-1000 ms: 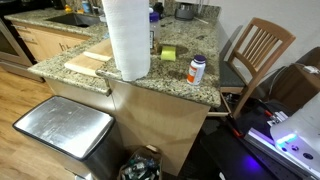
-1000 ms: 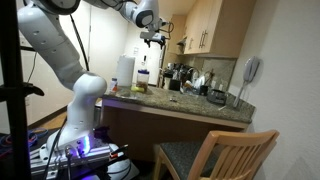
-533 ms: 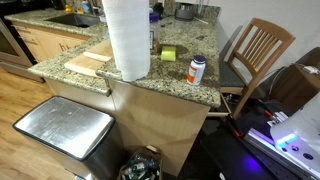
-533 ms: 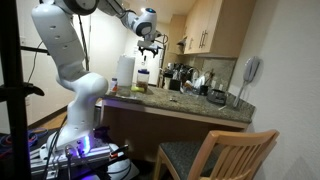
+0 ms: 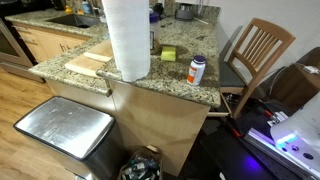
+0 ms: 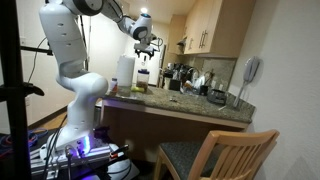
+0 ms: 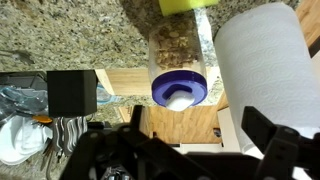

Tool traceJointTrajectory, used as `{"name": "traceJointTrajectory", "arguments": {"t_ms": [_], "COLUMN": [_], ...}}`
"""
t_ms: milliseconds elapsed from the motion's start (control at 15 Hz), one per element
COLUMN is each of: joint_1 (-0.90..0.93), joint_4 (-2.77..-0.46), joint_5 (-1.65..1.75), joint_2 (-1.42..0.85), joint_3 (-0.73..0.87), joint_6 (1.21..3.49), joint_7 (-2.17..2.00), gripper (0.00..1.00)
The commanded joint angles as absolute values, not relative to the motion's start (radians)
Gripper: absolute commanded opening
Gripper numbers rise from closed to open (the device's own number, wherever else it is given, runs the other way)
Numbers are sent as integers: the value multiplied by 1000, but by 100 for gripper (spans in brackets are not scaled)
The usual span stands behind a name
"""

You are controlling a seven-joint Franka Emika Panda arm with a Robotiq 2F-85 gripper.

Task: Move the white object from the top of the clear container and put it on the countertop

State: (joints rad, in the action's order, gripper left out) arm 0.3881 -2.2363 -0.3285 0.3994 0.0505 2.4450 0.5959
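Note:
In the wrist view, a clear container (image 7: 178,50) with a blue lid holds brown contents. It stands on the speckled granite countertop (image 7: 70,35) near its edge. A small white object (image 7: 178,99) sits in the middle of its lid. My gripper (image 7: 200,140) is open and empty, well above the container, with both dark fingers apart at the bottom of the view. In an exterior view the gripper (image 6: 146,45) hangs over the container (image 6: 144,76). In an exterior view the countertop (image 5: 165,78) shows, but the paper towel roll partly hides the container.
A tall paper towel roll (image 7: 265,60) stands right beside the container and also shows in both exterior views (image 5: 127,38) (image 6: 125,72). A green sponge (image 5: 167,53), a pill bottle (image 5: 197,69) and a cutting board (image 5: 88,63) lie on the counter. A black box (image 7: 72,92) and dishes lie to the left.
The arm has swung left and down in the exterior view, bringing the gripper from higher and further right to above the clear container. Objects on the counter have not moved.

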Motion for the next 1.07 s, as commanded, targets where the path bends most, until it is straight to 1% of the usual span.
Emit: {"name": "traceJointTrajectory", "arguments": {"t_ms": [0, 133, 400, 467, 533, 667, 867, 1000], "joint_1": [396, 416, 408, 395, 420, 420, 415, 419], "joint_4": [-2244, -2224, -2152, -2134, -2201, -2187, -2195, -2187], "joint_5": [-362, -376, -326, -296, -332, -324, -317, -335], "joint_2": [338, 281, 72, 27, 128, 82, 93, 63], "joint_3": [-3, -45, -100, -107, -93, -93, -91, -91], "joint_6": [2543, 2652, 2931, 2954, 2901, 2921, 2926, 2938], "joint_7": [595, 581, 506, 466, 508, 496, 492, 487], "gripper": [100, 100, 100, 100, 100, 100, 100, 100]}}
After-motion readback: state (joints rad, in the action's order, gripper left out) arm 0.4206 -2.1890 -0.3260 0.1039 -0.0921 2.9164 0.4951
